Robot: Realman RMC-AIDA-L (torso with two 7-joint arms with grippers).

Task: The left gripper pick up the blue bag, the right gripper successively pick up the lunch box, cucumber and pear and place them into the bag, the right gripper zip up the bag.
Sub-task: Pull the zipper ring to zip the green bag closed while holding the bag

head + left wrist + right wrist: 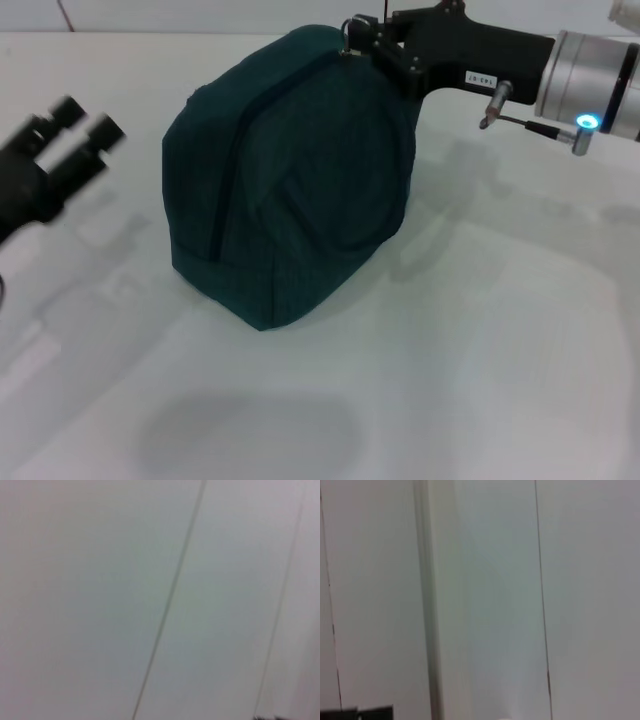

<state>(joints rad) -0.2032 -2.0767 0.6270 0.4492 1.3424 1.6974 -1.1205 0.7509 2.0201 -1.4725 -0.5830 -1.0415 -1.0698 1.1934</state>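
The blue bag (290, 180) stands on the white table (480, 330) with its zip line running closed up to its top. My right gripper (358, 32) reaches in from the right at the bag's top far corner, shut on the ring zipper pull (346, 42). My left gripper (86, 120) hangs to the left of the bag, apart from it, open with nothing between its fingers. The lunch box, cucumber and pear are out of view. Both wrist views show only pale flat surfaces with thin seams.
White tabletop surrounds the bag on all sides. The right arm's silver cuff (590, 75) with a lit blue ring sits at the far right above the table.
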